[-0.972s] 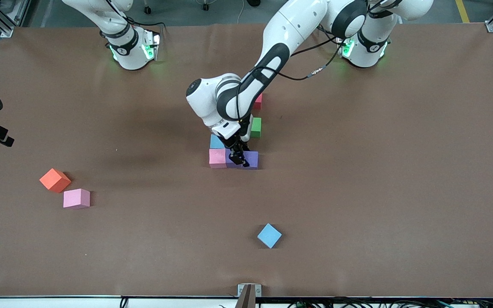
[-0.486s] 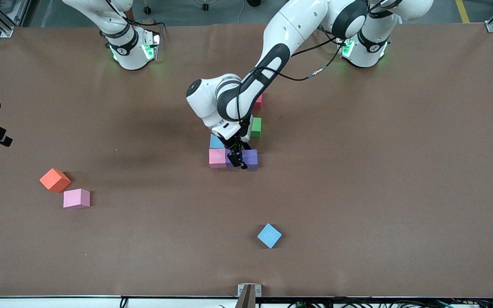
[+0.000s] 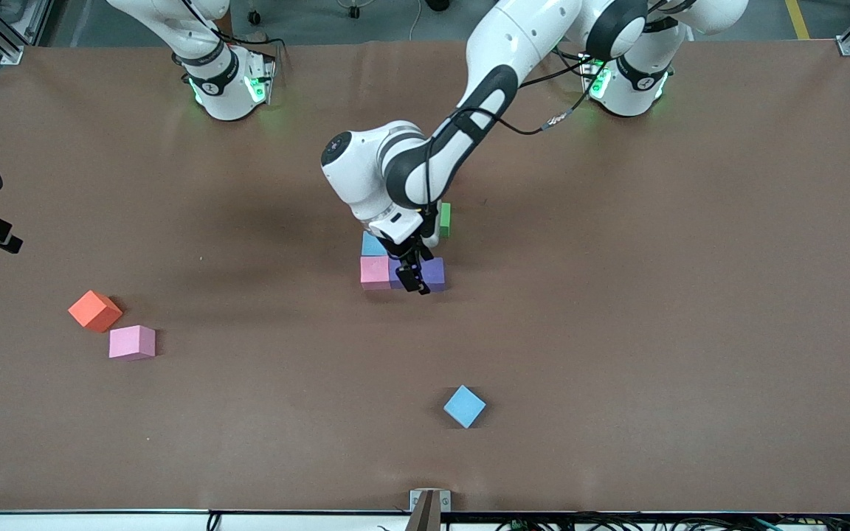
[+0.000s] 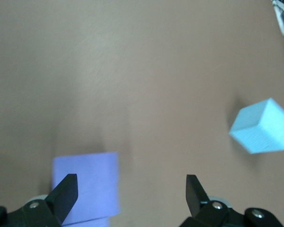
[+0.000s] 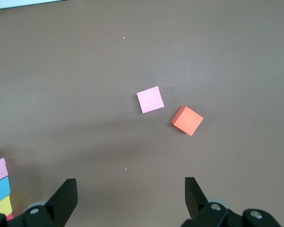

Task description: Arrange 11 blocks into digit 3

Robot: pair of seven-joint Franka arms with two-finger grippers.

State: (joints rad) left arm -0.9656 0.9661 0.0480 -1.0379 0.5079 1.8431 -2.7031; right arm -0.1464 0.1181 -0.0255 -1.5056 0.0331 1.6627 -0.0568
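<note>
The figure of touching blocks sits mid-table, largely hidden under my left arm. Its row nearest the camera shows a pink block (image 3: 375, 271) and a purple block (image 3: 434, 273). A light blue block (image 3: 372, 243) and a green block (image 3: 444, 219) lie farther from the camera. My left gripper (image 3: 414, 279) hangs open just over that row, holding nothing. In the left wrist view one of the fingers (image 4: 66, 191) of the left gripper (image 4: 131, 189) overlaps the purple block (image 4: 87, 187). Loose blocks: orange, pink (image 3: 132, 342) and light blue (image 3: 464, 405). My right gripper (image 5: 130, 191) is open and empty, high above the table.
An orange cube (image 3: 94, 310) lies beside the loose pink block, toward the right arm's end; both show in the right wrist view, orange cube (image 5: 187, 120) and pink block (image 5: 150, 99). The loose light blue block (image 4: 261, 126) shows in the left wrist view.
My left gripper opened off the purple block and lifted slightly. The left arm shifted and now covers the red block. The right arm has not moved.
</note>
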